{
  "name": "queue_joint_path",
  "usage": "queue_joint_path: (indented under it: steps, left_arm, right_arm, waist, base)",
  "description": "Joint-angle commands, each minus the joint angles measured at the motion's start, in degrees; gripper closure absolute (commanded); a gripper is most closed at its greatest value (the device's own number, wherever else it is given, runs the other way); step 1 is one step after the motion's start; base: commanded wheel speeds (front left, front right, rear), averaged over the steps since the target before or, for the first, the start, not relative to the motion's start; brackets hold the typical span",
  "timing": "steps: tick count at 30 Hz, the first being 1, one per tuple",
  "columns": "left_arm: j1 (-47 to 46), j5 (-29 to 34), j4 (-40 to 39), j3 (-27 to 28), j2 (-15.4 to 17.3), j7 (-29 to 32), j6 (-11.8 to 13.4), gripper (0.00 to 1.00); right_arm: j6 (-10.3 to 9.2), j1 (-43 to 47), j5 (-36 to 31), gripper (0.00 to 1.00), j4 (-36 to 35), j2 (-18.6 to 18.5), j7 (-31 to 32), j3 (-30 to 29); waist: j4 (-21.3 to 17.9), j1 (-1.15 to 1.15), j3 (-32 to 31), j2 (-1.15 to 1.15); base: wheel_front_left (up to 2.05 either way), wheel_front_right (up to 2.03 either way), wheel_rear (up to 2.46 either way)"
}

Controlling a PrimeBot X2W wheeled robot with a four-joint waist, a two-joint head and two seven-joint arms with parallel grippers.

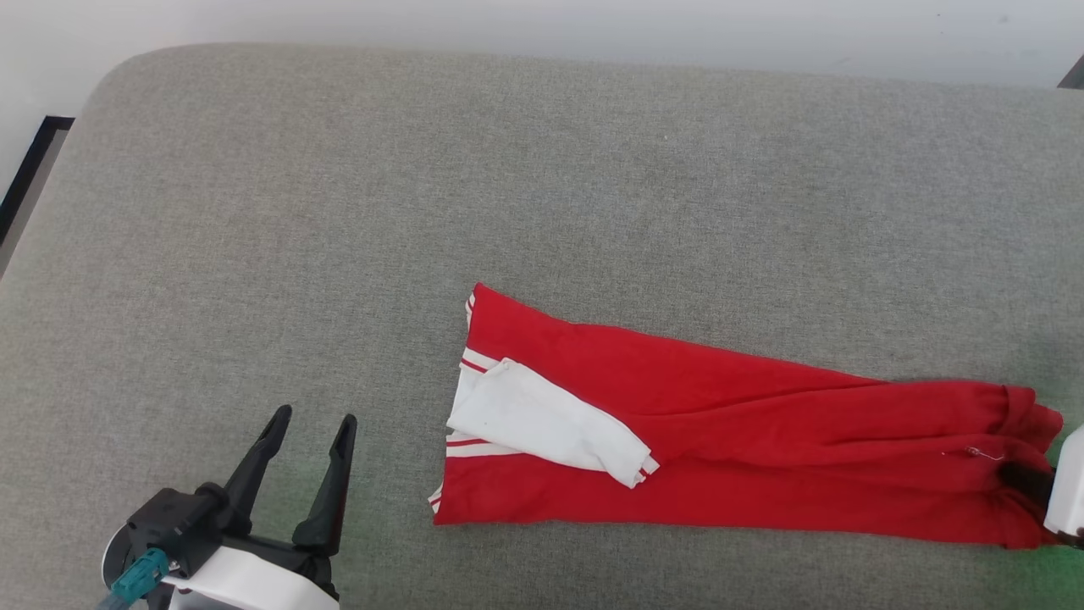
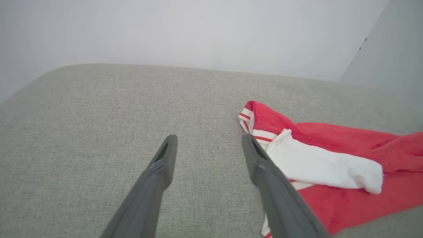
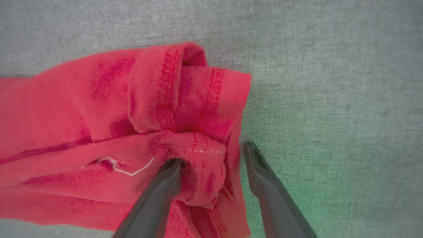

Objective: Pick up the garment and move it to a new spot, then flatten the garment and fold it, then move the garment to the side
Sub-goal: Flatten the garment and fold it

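- garment point(image 1: 762, 424) lies in a long strip
- left gripper point(image 1: 315, 417): fingers wide apart, empty, beside the sleeve end
- right gripper point(image 3: 212, 153): fingers apart, straddling the bunched hem

There's our left gripper point(image 1: 315, 422): two long, tapered black fingers point(image 1: 256, 462) on a black housing point(image 1: 178, 518), glossy white wrist shell point(image 1: 246, 586) behind it, teal connector point(image 1: 140, 576) plugged in at the side. Far right, our other arm's white casing point(image 1: 1069, 483).
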Motion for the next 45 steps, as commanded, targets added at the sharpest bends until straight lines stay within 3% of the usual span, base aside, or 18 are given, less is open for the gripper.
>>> queue_joint_path:
  steps: [1,2,18,25,33,38,45]
  left_arm:
    - [0.6,0.6,-0.1,0.4,-0.1,-0.3,0.1,0.00]
    - [0.6,0.8,-0.1,0.5,-0.2,-0.3,0.1,0.00]
    - [0.6,2.0,-2.1,2.7,-0.7,-0.3,0.1,0.00]
    - [0.3,1.3,-1.8,2.4,0.0,-0.3,0.1,0.00]
    - [-0.5,1.7,-2.1,2.4,0.7,-0.3,0.1,0.00]
    - [0.1,0.8,-2.1,2.8,0.6,-0.3,0.1,0.00]
    - [0.7,0.5,-1.5,2.2,0.4,-0.3,0.1,0.00]
  right_arm:
    - [0.01,0.4,-0.3,0.91,1.9,2.5,0.6,1.4]
    - [0.01,0.2,-0.4,1.00,2.0,2.6,0.4,1.3]
    - [-0.14,-1.8,-1.9,1.00,-1.2,0.0,-6.4,-6.6]
    - [-0.14,-0.2,-5.1,1.00,-3.1,-1.1,-8.8,-15.1]
    - [-0.12,1.5,-10.3,1.00,-7.9,-1.9,-7.1,-26.9]
    - [-0.02,2.6,-7.8,1.00,-12.0,-0.2,-5.5,-23.3]
    - [-0.01,7.8,-2.3,1.00,-21.0,-0.3,-1.4,-12.1]
  waist:
    - [0.0,0.00,0.0,0.00]
    - [0.0,0.00,0.0,0.00]
    - [-1.9,0.00,0.4,0.00]
    - [-2.8,0.00,0.8,0.00]
    - [-3.6,0.00,0.9,0.00]
    - [-4.1,0.00,0.4,0.00]
    - [-3.9,0.00,-0.5,0.00]
  base:
    - [0.00,0.00,0.00]
    - [0.00,0.00,0.00]
    - [0.00,0.00,0.00]
    - [0.00,0.00,0.00]
    - [0.00,0.00,0.00]
    - [0.00,0.00,0.00]
    - [0.00,0.00,0.00]
